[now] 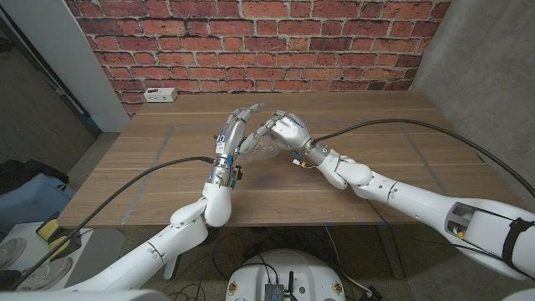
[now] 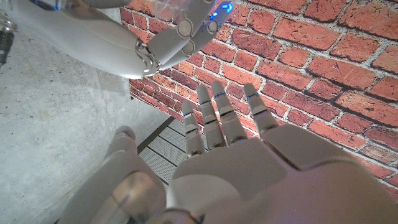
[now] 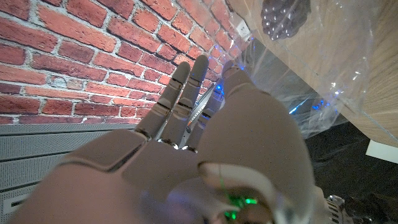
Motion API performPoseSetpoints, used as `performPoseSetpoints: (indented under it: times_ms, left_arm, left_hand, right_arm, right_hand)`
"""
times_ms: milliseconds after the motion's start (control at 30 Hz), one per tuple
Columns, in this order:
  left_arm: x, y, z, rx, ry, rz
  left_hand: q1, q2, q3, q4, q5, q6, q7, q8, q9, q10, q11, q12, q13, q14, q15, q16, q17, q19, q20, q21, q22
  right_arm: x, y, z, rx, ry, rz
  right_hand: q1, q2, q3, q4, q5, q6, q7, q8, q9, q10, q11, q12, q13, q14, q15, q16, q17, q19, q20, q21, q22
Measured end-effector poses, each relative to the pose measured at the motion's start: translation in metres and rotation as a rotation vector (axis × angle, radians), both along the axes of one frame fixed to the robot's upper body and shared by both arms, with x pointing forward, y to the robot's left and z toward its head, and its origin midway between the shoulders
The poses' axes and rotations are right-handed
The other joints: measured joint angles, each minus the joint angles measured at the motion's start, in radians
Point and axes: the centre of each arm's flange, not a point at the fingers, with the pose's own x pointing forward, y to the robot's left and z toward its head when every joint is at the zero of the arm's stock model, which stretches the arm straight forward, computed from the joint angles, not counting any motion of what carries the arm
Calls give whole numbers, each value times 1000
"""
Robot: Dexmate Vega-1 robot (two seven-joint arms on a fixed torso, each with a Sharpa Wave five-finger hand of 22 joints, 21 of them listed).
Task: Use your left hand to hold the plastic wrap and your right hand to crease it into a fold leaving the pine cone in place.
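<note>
Centrally over the wooden table (image 1: 351,180), your left hand (image 1: 236,130) and right hand (image 1: 284,130) meet, and between them the clear, crinkled plastic wrap (image 1: 261,149) is hard to make out from the head camera. You cannot tell there whether either hand grips the film. In the right wrist view the transparent plastic wrap (image 3: 323,74) shows more plainly, spread over the table edge, with the dark, knobbly pine cone (image 3: 285,15) lying on the wood under or behind the film; the frame cuts the cone off, and which side of the film it lies on is unclear. Your right hand (image 3: 205,149) has its fingers (image 3: 186,84) curled and close together beside the wrap; contact is hidden. In the left wrist view your left hand (image 2: 249,168) holds its fingers (image 2: 217,112) straight and slightly spread, with nothing visible in them, and the right hand (image 2: 155,43) curls just beyond. Open tabletop lies on all sides of the hands. A white power strip (image 1: 159,94) sits at the far left edge, against the red brick wall (image 1: 251,42).
</note>
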Motion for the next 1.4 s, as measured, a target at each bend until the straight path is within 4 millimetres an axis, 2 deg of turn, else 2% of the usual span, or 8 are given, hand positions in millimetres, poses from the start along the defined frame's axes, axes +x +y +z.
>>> performPoseSetpoints:
  times_ms: [67,167,233,333,667,700,733,1400]
  left_arm:
    - [-2,0,1,-5,-8,-18]
    - [-8,0,2,-14,-34,-53]
    - [-12,0,4,-20,-58,-73]
    - [-17,1,6,-27,-83,-90]
    - [-21,7,12,-58,-126,-133]
    - [-21,7,12,-59,-125,-131]
    - [-23,7,13,-63,-134,-159]
    - [-12,13,22,-90,-147,-198]
  left_hand:
    - [0,0,0,0,0,-38,-13,-17,-3,-9,-2,0,3,-4,3,-1,0,15,-1,10,2]
    - [0,0,3,-3,0,-110,-78,-55,-28,-83,-2,-44,-15,-71,16,-28,-15,14,-1,10,1]
    - [0,0,6,-6,0,-147,-114,-70,-48,-126,-4,-80,-35,-124,22,-45,-33,-11,-5,2,-2]
    - [0,0,10,-10,0,-166,-134,-74,-69,-167,-9,-116,-57,-179,27,-59,-53,-45,2,-16,-10]
    - [5,5,10,-10,0,-169,-137,-74,-86,-172,-11,-130,-77,-195,24,-59,-71,-55,1,-24,-20]
    - [5,5,10,-10,0,-169,-137,-74,-86,-172,-11,-134,-79,-195,23,-59,-72,-55,1,-24,-20]
    - [5,5,10,-10,0,-169,-137,-74,-86,-172,-11,-134,-81,-192,20,-59,-72,-55,1,-24,-20]
    - [9,9,14,-6,0,-169,-137,-74,-97,-164,-11,-141,-95,-190,10,-55,-86,-55,1,-24,-24]
  right_arm:
    - [0,3,-1,-10,-1,12]
    - [0,10,-2,-28,3,28]
    - [2,13,-3,-39,6,32]
    - [3,18,-4,-53,14,43]
    - [7,34,-10,-99,44,70]
    - [7,34,0,-101,28,70]
    - [11,43,-14,-124,55,75]
    - [27,70,-40,-218,164,127]
  right_hand:
    - [4,4,0,0,0,0,0,0,0,0,0,0,0,0,0,-4,-1,-3,3,0,0]
    - [4,4,0,0,0,0,0,0,0,0,0,0,0,-5,5,-8,-1,-3,3,7,0]
    - [4,4,0,0,0,0,0,-4,0,0,0,0,0,-5,5,-11,-1,-12,1,8,0]
    - [4,4,-4,4,0,0,0,-4,0,0,0,0,0,-14,7,-17,-5,-11,1,8,0]
    - [4,4,-8,8,4,0,0,-7,0,0,0,0,0,-14,7,-26,-5,-11,1,15,0]
    - [4,4,-8,8,4,0,0,-8,0,0,0,0,0,-14,7,-30,-5,-11,1,15,0]
    - [4,4,-8,8,4,0,0,-8,0,0,0,0,0,-14,7,-31,-5,-11,1,15,0]
    - [4,4,-12,12,7,4,3,-13,0,4,4,-8,2,-14,7,-38,-8,-17,6,43,-3]
